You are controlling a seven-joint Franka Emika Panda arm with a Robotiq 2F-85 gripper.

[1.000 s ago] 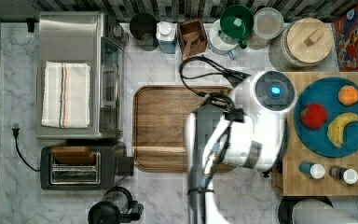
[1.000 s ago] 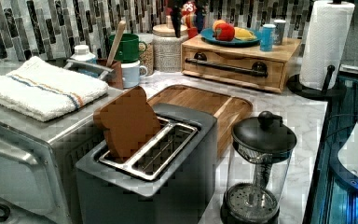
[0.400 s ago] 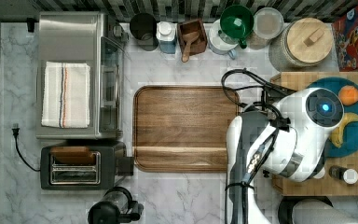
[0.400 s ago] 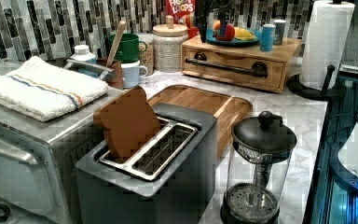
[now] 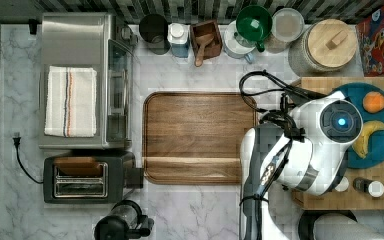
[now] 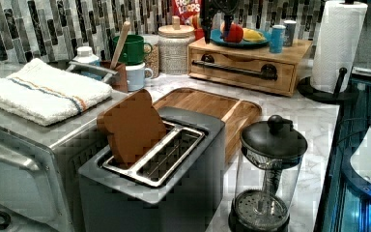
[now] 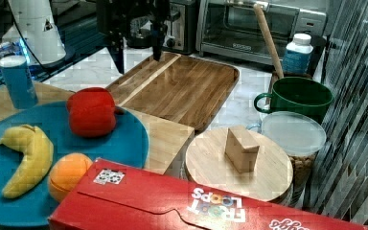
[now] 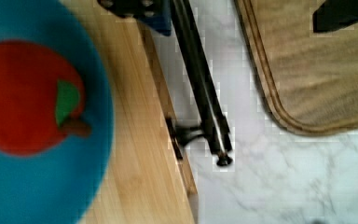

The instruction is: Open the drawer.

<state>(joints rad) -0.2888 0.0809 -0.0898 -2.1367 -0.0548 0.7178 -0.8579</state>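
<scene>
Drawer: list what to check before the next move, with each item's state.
1. Drawer shut, front flush with the cabinet: ok.
2. Gripper jaws open: ok.
3. Black handle lined up between the jaws in the wrist view: ok.
4. Jaws down at handle height: not ok; in the left view they hang above the cabinet top.
5. Wooden tray out of the drawer's path: cannot tell.

white rounded arm, grey joints, blue glowing ring light, looping black cables, black claw.
</scene>
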